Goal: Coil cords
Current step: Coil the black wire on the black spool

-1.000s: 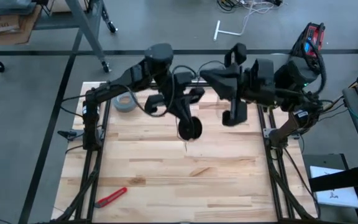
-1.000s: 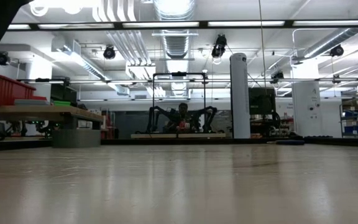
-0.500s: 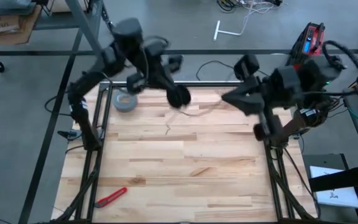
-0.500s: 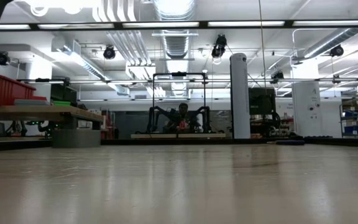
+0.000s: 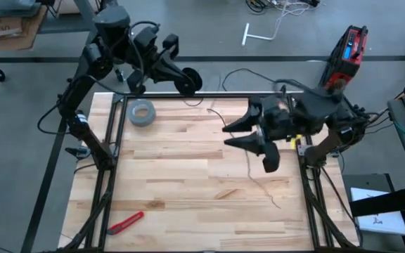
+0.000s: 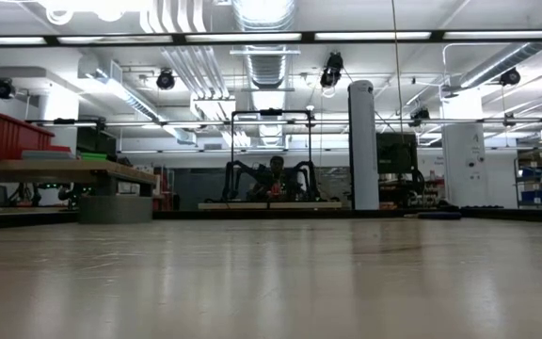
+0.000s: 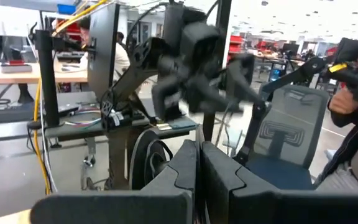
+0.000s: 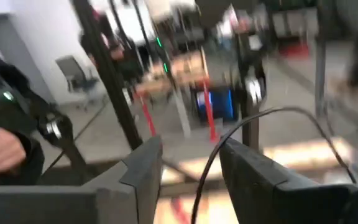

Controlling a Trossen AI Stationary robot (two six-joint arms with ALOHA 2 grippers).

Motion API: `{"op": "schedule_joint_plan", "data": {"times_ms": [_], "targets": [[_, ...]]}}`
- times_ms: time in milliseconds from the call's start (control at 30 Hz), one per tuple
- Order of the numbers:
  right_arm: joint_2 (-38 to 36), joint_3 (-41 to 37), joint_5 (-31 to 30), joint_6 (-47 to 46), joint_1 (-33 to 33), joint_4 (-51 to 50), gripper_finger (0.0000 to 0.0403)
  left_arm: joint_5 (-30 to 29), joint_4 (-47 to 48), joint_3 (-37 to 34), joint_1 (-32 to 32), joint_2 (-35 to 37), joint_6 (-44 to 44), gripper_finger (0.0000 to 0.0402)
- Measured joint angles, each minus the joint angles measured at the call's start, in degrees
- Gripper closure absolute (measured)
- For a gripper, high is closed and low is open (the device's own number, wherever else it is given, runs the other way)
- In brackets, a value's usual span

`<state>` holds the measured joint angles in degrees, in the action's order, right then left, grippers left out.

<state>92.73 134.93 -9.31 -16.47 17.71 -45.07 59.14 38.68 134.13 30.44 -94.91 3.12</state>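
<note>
The small black round reel hangs in the air above the table's far edge, left of the middle, at the tip of my raised left gripper, which is shut. The left wrist view shows the reel edge-on beside the fingers. The thin black cord trails over the table's right half, and its loose end lies on the wood. My right gripper is open above the table's right middle, its fingers pointing left. In the right wrist view the cord passes through the gap between these fingers. My left gripper carries the reel lifted clear of the table, beyond its fingertips. The closed fingers hide the place of contact, so I cannot tell which part they have. My right gripper has the cord running between its open fingers, close to one finger. Whether the cord touches that finger I cannot tell.
A grey tape roll lies at the table's far left. A red box cutter lies near the front left corner. A red device stands on the floor beyond the far right corner. The wooden tabletop is bare in the middle.
My left gripper has swung up and toward the far left, carrying the reel from above the table's middle to above the far edge. My right gripper has moved toward the front. The cord now trails across the right half of the table.
</note>
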Motion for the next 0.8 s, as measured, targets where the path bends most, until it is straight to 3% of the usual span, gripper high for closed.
{"op": "schedule_joint_plan", "data": {"times_ms": [167,367,433,600,800], "targets": [[0.6,0.0,0.0,-9.1,0.0,-7.7,0.0236,-1.2,0.2,0.0,0.0,1.0,0.6,0.0399],[0.3,0.0,0.2,-9.2,-0.2,-11.4,0.0244,-1.8,-2.6,0.0,-1.3,1.6,3.7,0.0398],[-0.6,0.0,0.3,-9.0,-0.6,-14.2,0.0247,-6.0,-2.6,0.0,-1.3,1.5,4.7,0.0399],[-3.0,0.0,-0.9,-11.6,-2.0,-21.4,0.0246,-23.4,-2.3,0.0,-1.1,1.6,7.7,0.0398],[-4.6,0.0,-2.7,-8.2,-3.8,-30.9,0.0220,-22.7,-8.0,0.0,-1.7,1.6,10.2,0.0398]]}}
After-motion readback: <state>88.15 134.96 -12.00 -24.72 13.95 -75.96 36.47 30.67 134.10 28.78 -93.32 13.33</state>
